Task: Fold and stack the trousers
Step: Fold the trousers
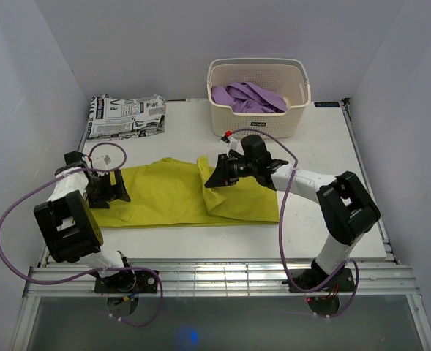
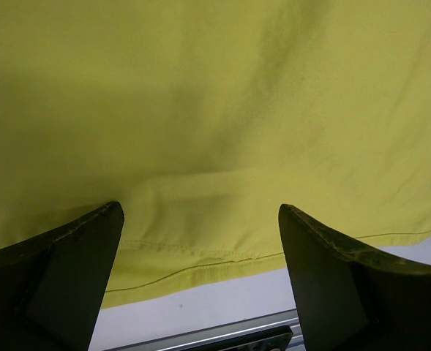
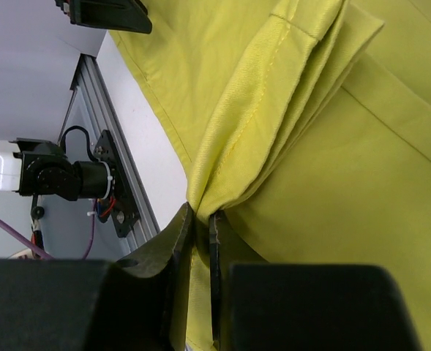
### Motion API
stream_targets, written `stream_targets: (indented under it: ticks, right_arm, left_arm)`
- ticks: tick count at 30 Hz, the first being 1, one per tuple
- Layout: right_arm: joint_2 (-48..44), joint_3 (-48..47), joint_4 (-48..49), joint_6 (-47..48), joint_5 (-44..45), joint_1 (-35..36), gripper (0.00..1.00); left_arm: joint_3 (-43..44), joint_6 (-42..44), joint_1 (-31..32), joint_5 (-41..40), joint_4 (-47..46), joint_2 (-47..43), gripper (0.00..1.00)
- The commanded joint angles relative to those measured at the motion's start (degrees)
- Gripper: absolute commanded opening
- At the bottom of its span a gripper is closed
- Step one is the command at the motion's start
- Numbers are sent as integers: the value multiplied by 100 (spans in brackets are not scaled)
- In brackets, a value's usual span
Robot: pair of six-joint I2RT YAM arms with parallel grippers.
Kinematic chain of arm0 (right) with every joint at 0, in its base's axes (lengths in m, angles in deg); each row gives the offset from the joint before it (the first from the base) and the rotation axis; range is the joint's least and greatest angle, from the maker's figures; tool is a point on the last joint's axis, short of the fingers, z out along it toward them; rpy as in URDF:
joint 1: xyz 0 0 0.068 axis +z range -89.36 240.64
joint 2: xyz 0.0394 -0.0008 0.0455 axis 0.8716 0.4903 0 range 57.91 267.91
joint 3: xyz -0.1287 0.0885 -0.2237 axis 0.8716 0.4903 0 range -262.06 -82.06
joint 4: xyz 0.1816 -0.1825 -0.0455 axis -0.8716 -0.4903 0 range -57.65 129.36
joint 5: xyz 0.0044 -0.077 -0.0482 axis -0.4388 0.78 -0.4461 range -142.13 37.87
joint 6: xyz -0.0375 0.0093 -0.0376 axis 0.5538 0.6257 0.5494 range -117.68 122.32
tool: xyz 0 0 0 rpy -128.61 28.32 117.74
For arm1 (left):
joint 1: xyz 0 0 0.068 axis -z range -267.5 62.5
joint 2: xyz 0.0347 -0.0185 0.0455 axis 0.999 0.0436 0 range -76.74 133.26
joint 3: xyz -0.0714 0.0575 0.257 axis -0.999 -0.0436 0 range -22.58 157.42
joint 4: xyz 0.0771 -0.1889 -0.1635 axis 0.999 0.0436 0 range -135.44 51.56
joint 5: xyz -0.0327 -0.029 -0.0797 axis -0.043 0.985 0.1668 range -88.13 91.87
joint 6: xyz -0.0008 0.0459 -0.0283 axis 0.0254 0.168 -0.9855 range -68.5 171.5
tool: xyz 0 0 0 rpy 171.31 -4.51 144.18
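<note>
Lying left to right across the white table (image 1: 347,146), the long mustard-yellow cloth trousers (image 1: 164,196) sit under both arms in the top view. The left wrist view reveals the left gripper (image 2: 200,210) with jaws spread wide over the near hem. The right wrist view shows the right gripper (image 3: 199,216) pinching a bunched fold.

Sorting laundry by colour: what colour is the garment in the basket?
The garment is purple, best seen in the top view.
</note>
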State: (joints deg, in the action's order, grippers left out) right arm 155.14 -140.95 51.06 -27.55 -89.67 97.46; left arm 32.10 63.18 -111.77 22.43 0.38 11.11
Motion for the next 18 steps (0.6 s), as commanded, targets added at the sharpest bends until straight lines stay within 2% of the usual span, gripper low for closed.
stream_targets:
  ticks: [1,18]
  right_arm:
    - [68,-184,368,-89,54,141,8]
    - [613,-447,561,-379,186,344,8]
  left_arm:
    - [-53,-26,-34,-8,-82,-243,98]
    - [-62,-52,-34,-96,-135,-251,98]
